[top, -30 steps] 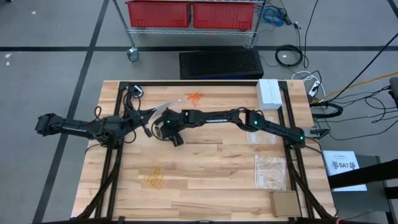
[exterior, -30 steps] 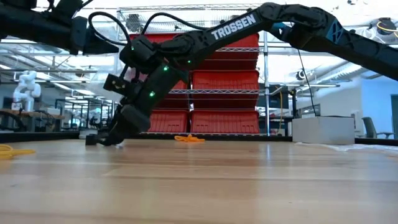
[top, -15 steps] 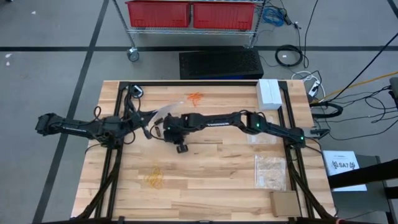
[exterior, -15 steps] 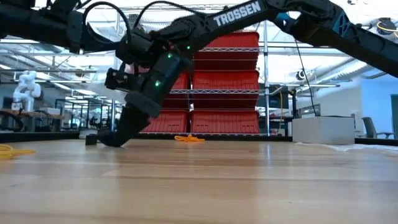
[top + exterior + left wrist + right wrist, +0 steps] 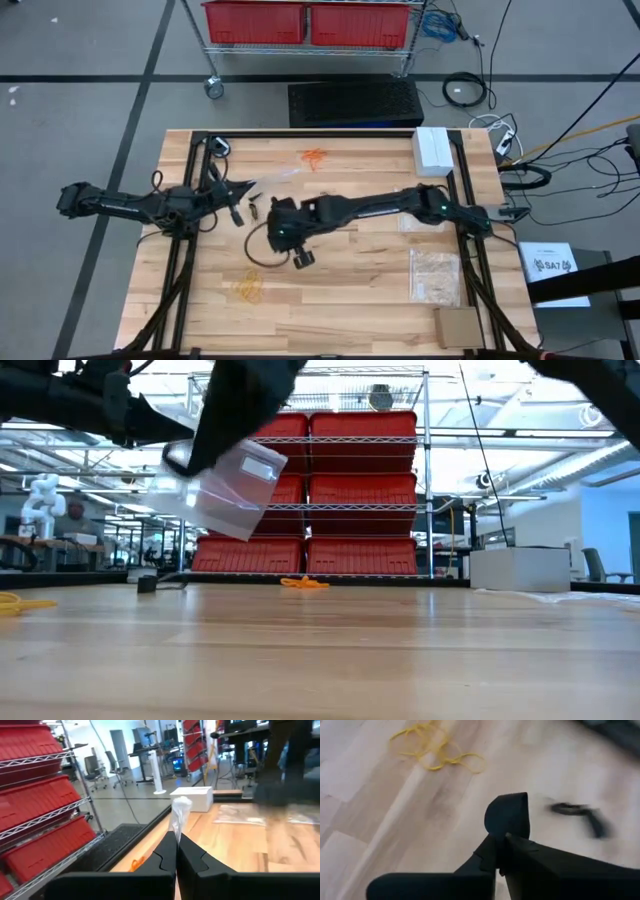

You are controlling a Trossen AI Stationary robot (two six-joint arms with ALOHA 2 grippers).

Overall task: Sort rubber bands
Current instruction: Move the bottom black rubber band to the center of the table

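Note:
Orange rubber bands (image 5: 314,157) lie near the far edge. The pale yellow ones (image 5: 247,287) lie near the front left and also show in the right wrist view (image 5: 437,752). The black ones (image 5: 253,210) lie between the grippers. My left gripper (image 5: 238,192) is shut on a clear plastic bag (image 5: 215,485). My right gripper (image 5: 502,837) hovers shut above the table, between the black and the yellow bands. A black band shows between its fingers. My left gripper pinches the clear bag's bunched end (image 5: 179,822) between its two fingers, which come nearly level from the table's left. The bag is held clear of the table and reaches toward the far right.
A white box (image 5: 432,150) stands at the far right. Clear bags (image 5: 435,275) lie along the right side, and a cardboard box (image 5: 458,327) sits at the near right corner. A black cable loop (image 5: 262,252) hangs by the right wrist. Bare wood lies at the front middle.
My right gripper was down at the black rubber bands, where its fingers came together. It has since risen and swung toward the table's near edge. In the low view it has left the table top and uncovered the bag held behind it.

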